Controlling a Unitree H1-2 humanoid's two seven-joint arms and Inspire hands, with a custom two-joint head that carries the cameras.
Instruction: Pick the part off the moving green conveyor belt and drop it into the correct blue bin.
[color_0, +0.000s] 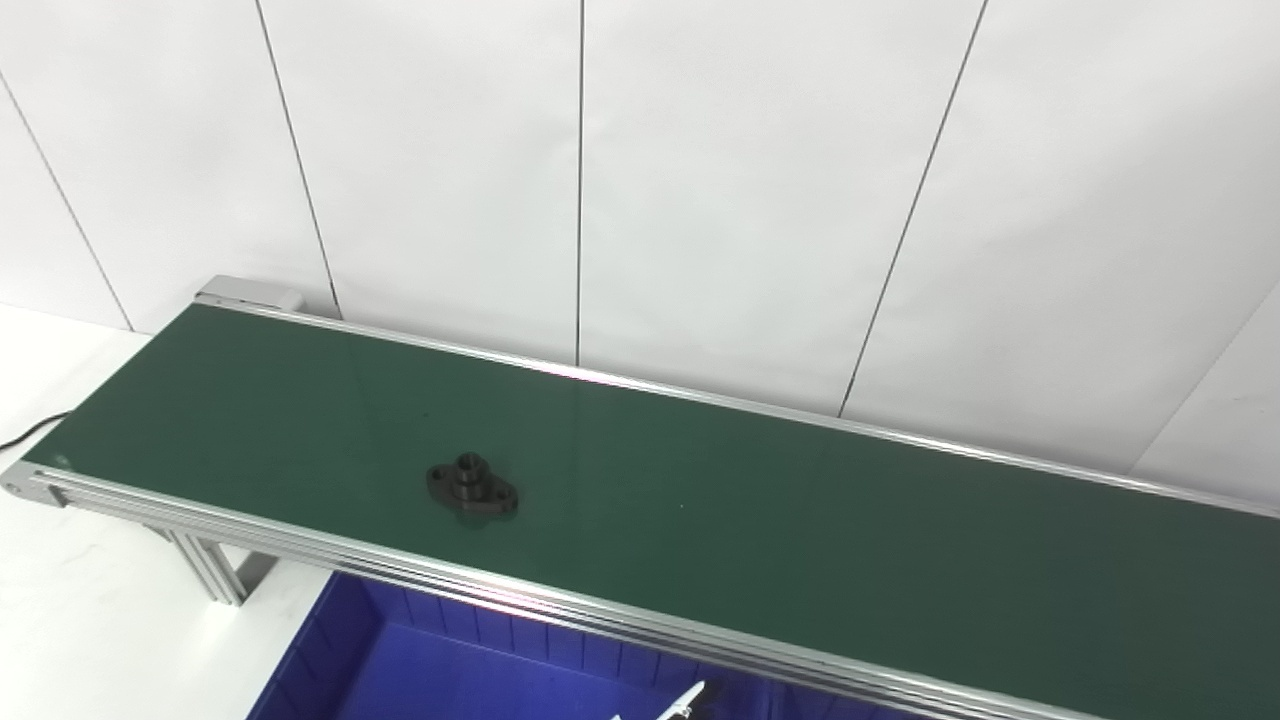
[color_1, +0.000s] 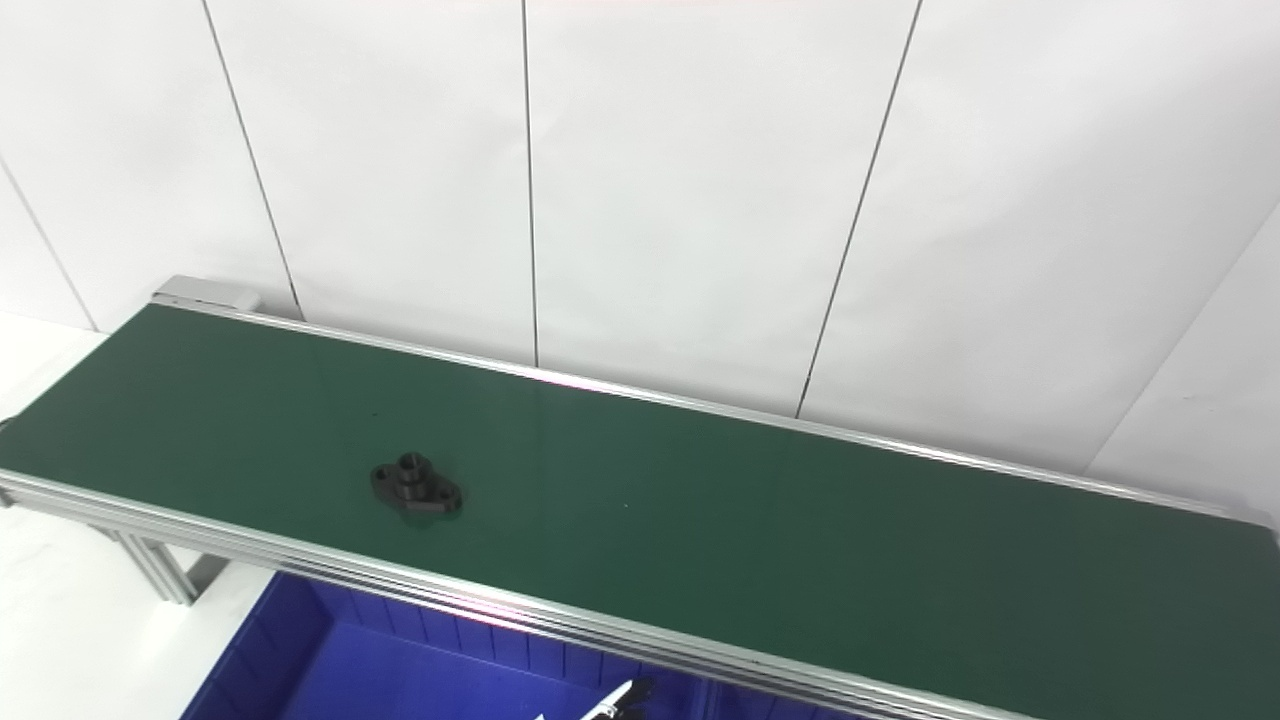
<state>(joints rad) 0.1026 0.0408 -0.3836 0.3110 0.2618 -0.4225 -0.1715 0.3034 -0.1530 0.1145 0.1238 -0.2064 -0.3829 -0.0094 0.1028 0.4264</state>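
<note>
Black flanged part (color_0: 472, 484) flat on conveyor belt (color_0: 800, 520), prob. upright.

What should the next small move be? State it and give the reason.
Probably raise a hand toward the black part. It lies alone on the green belt, nearer the front rail, and nothing holds it. Only a small white tip shows at the bottom edge over the blue bin; no hand is clearly in view.

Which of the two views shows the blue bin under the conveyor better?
The right eye view: more of the blue bin shows below the belt's near rail, including its left wall and floor. The left eye view shows the same bin, cut slightly more by the bottom edge.
</note>
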